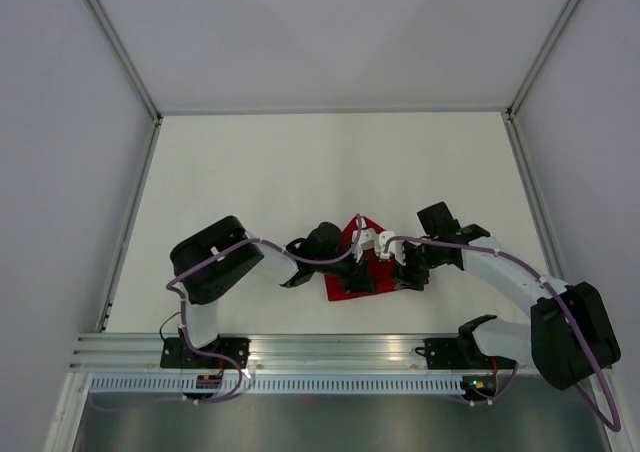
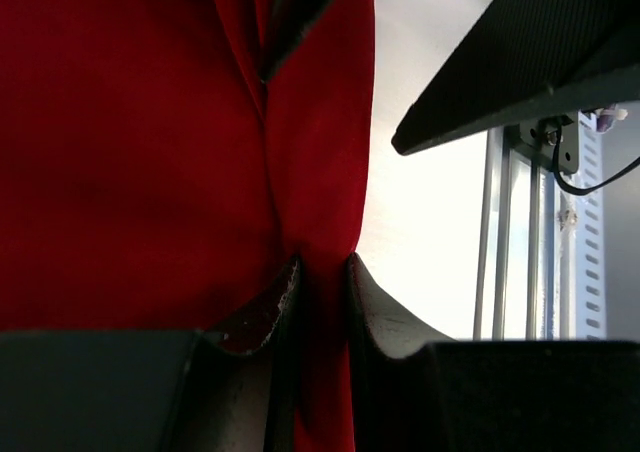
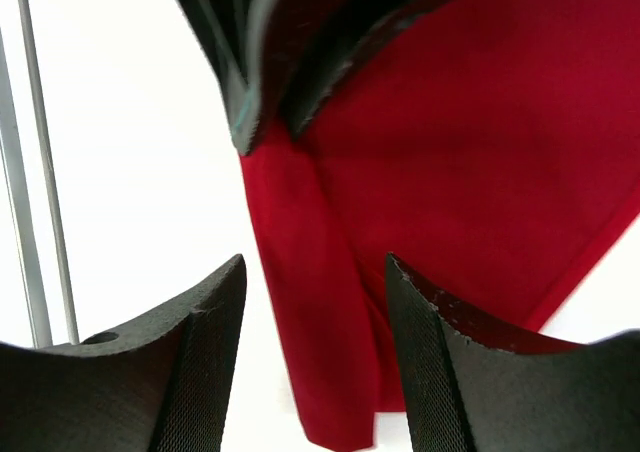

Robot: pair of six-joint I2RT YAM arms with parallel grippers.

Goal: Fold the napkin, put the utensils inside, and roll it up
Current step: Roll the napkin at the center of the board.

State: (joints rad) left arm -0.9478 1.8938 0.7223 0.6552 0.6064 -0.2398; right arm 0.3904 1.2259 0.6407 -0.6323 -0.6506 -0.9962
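Fold of napkin (image 2: 130, 152) pinched in left gripper (image 2: 322, 277).

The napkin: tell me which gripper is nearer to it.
Left. The left gripper has its jaws pinched on a fold of the napkin; the right gripper hangs with jaws open astride its edge strip, not gripping.

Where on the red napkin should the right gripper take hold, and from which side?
Probably the narrow folded strip of the napkin, just short of where the left gripper pinches it. The open right gripper straddles it, so advance straight and close across its width.
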